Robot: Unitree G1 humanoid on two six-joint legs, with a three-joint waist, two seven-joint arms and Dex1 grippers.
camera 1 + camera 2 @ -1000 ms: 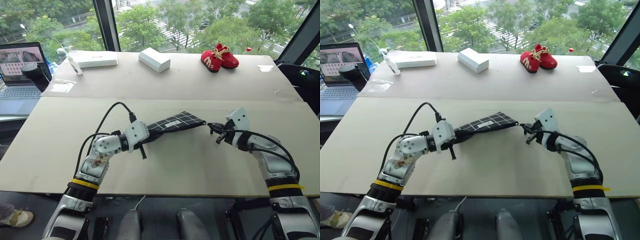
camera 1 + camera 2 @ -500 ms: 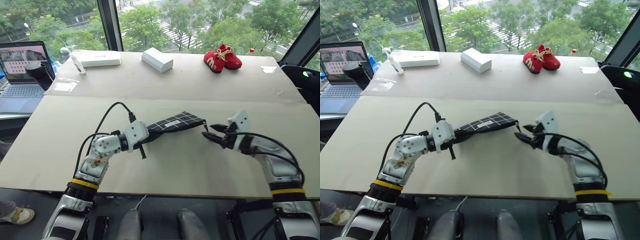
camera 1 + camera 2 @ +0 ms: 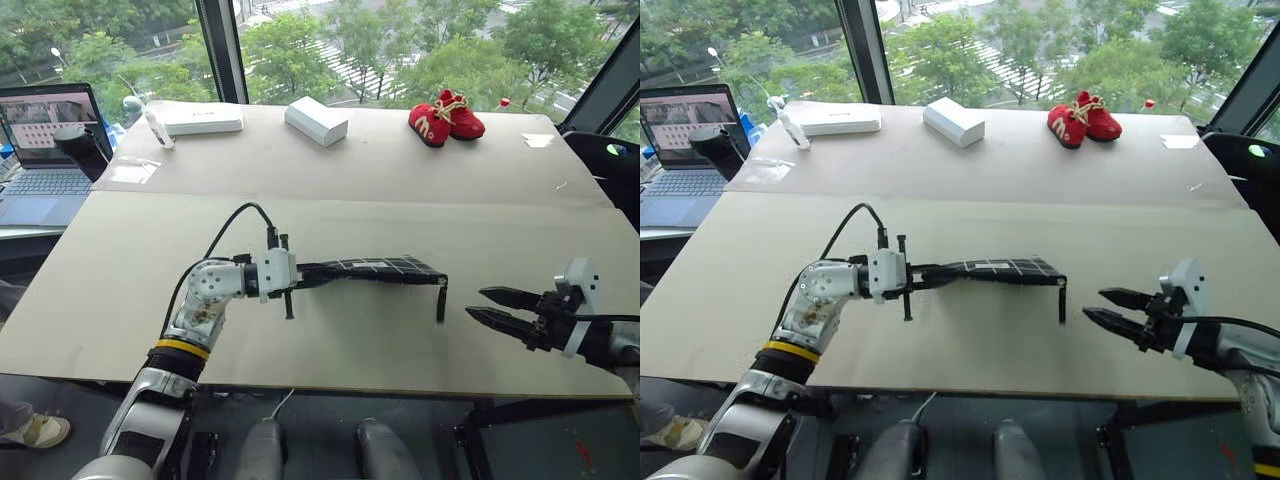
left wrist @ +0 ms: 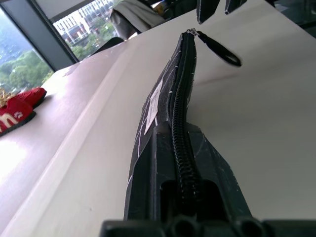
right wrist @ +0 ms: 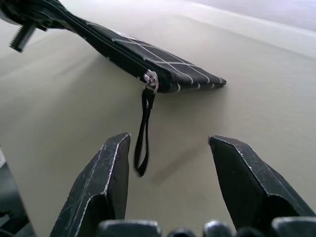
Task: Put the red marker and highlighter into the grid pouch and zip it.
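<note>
Left gripper (image 3: 290,276) is clamped on one end of the grid pouch (image 3: 375,268), holding it level above the table (image 3: 400,190), zipper closed with the pull strap (image 3: 441,299) dangling from the far end. Right gripper (image 3: 492,307) sits at 3 o'clock of the pouch, jaws spread wide, empty, apart from the strap. Beyond: red baby shoes (image 3: 445,115) at 1 o'clock, white box (image 3: 316,120) at 12, laptop (image 3: 40,150) at 10; nothing between gripper and strap.

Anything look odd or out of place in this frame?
Nothing damaged or spilled. The grid pouch is held off the table by one end in the shut left gripper, zipped, its pull strap dangling. The right gripper is open, apart from it.
</note>
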